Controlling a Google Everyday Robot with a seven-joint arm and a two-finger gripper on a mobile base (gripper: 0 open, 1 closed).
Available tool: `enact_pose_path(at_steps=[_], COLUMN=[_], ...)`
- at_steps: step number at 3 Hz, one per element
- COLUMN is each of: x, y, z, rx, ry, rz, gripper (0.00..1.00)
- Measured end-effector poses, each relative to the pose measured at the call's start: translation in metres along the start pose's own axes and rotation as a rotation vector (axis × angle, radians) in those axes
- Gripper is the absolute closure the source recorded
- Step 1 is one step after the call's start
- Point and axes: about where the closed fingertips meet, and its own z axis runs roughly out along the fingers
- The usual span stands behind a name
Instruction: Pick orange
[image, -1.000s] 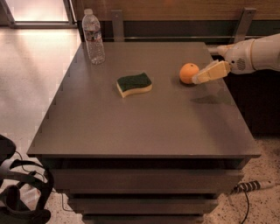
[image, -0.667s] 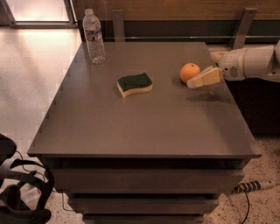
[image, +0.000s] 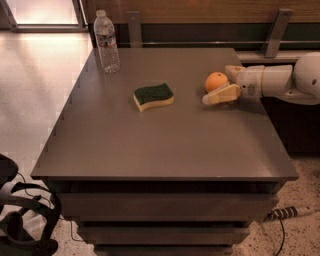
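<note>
The orange (image: 216, 80) is a small round bright-orange fruit resting on the grey table (image: 150, 145), right of centre near the far right edge. My gripper (image: 219, 84) reaches in from the right on a white arm (image: 280, 82). It is open, with one cream finger (image: 220, 95) in front of the orange and the other (image: 233, 70) behind it. The orange sits between them, still on the table top.
A green-and-yellow sponge (image: 153, 96) lies near the table's middle, left of the orange. A clear water bottle (image: 107, 42) stands at the far left corner. A dark bag (image: 20, 220) is on the floor at lower left and a cable (image: 282, 215) at lower right.
My gripper has moved left toward the orange, so its fingers now straddle the fruit instead of standing to its right. The orange, sponge and bottle have not moved.
</note>
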Motion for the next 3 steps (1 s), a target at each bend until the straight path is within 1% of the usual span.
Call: enact_pose_path(at_steps=[3], x=[0.0001], y=[0.0042], z=[0.0101], rx=[-0.017], ry=[-0.001], rz=[0.001], gripper=[0.69])
